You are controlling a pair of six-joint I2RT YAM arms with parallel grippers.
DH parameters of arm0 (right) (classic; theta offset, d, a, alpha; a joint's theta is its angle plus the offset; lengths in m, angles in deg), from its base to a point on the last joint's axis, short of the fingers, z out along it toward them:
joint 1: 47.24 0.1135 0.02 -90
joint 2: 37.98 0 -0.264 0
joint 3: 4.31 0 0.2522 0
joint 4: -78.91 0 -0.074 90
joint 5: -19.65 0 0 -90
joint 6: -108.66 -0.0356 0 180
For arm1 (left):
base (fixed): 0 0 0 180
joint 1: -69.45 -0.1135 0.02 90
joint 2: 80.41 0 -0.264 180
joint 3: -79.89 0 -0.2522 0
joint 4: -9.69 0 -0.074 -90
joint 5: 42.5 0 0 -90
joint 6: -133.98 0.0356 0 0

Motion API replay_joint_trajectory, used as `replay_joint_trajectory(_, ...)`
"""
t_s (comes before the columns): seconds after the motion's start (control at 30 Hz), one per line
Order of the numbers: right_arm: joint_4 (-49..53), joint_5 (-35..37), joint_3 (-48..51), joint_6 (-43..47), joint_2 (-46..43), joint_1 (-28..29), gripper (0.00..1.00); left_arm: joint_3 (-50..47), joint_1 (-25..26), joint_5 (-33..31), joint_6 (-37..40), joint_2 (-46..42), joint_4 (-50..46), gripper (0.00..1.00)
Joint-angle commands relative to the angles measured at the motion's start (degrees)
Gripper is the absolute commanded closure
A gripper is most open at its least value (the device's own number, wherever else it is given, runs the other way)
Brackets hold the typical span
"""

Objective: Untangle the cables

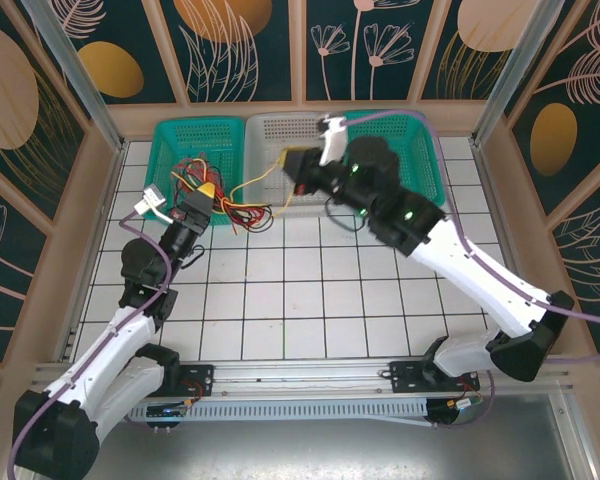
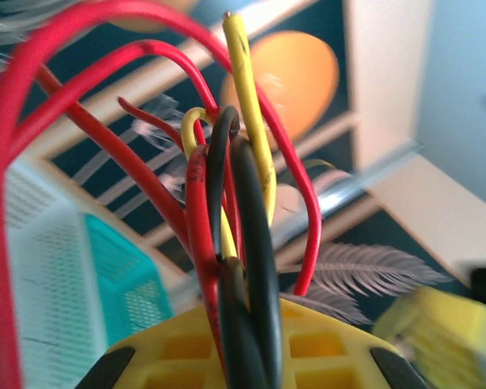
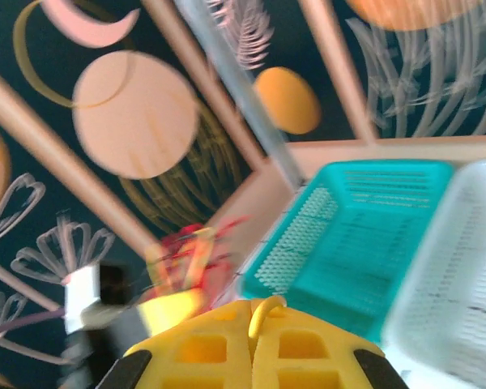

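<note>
Cables (image 1: 227, 205), red, yellow and black, hang in one bunch just left of the white basket (image 1: 280, 132). They hang over the front rim of the green basket (image 1: 180, 140) that stands against the white basket's left side, and loose red ends hang free above the tiled table (image 1: 310, 290) in front of it.

The left gripper (image 1: 204, 193) is in the middle of that bunch. In the left wrist view its yellow fingers (image 2: 324, 344) are pressed together on several strands at once, with black, red and yellow wires rising from between them and looping upward.

One yellow cable (image 3: 264, 311) leaves the bunch and runs rightward over the front part of the white basket to the right gripper (image 1: 294, 168), which hangs above that basket. In the right wrist view its yellow fingers are closed, and a small loop of this yellow strand is pinched between them. The left gripper and the bunch appear blurred beyond it, to the left of the baskets.
</note>
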State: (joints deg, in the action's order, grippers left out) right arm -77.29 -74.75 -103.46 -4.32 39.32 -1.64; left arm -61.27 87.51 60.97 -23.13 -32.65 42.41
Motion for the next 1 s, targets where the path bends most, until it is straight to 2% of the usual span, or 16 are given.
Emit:
replay_joint_trajectory(0.0, 0.9, -14.1, 0.6, 0.7, -2.0, -12.2, 1.0, -2.1, -0.2, 16.5, -6.8, 2.0, 14.7, 1.0)
replay_joint_trajectory(0.07, -4.8, -24.6, 6.6, -1.9, -2.0, -18.5, 1.0, -1.3, -0.3, 21.3, -13.3, 4.5, 23.2, 1.0)
replay_joint_trajectory(0.1, -7.8, -27.3, 10.2, -3.0, -2.1, -20.4, 1.0, -0.5, -0.2, 22.7, -16.2, 5.5, 27.5, 1.0)
replay_joint_trajectory(0.23, -15.4, -27.3, 22.1, -3.8, -2.6, -20.8, 1.0, 7.0, -0.3, 25.3, -23.0, 8.6, 34.4, 1.0)
replay_joint_trajectory(0.37, -26.0, -23.3, 34.9, -8.5, -3.3, -14.9, 1.0, 14.2, -0.2, 21.1, -25.2, 12.0, 37.4, 1.0)
replay_joint_trajectory(0.53, -44.7, -15.8, 46.5, -19.3, -2.8, -1.4, 1.0, 17.5, -0.2, 7.2, -22.9, 16.0, 37.1, 1.0)
replay_joint_trajectory(0.63, -46.4, -10.7, 45.2, -19.7, -2.1, 9.1, 1.0, 17.7, -0.3, -0.7, -14.3, 16.8, 32.5, 1.0)
replay_joint_trajectory(0.7, -44.4, -8.6, 42.1, -18.4, -2.7, 14.5, 1.0, 17.7, -0.2, -7.9, -3.7, 14.4, 19.4, 1.0)
replay_joint_trajectory(0.77, -38.6, -5.7, 37.4, -15.6, -3.5, 19.3, 1.0, 16.1, -0.3, -19.2, 4.2, 11.9, 7.8, 1.0)
replay_joint_trajectory(0.83, -31.6, -2.6, 32.0, -12.0, -3.9, 22.9, 1.0, 12.3, -0.9, -25.9, 3.5, 10.4, 5.5, 1.0)
replay_joint_trajectory(0.9, -27.0, -3.6, 28.0, -10.5, -3.8, 24.0, 1.0, 8.7, -2.0, -25.7, -2.0, 10.6, 8.6, 1.0)
replay_joint_trajectory(0.97, -23.5, -6.5, 23.7, -9.4, -3.6, 24.3, 1.0, 7.3, -2.0, -25.9, -4.5, 10.8, 6.2, 1.0)
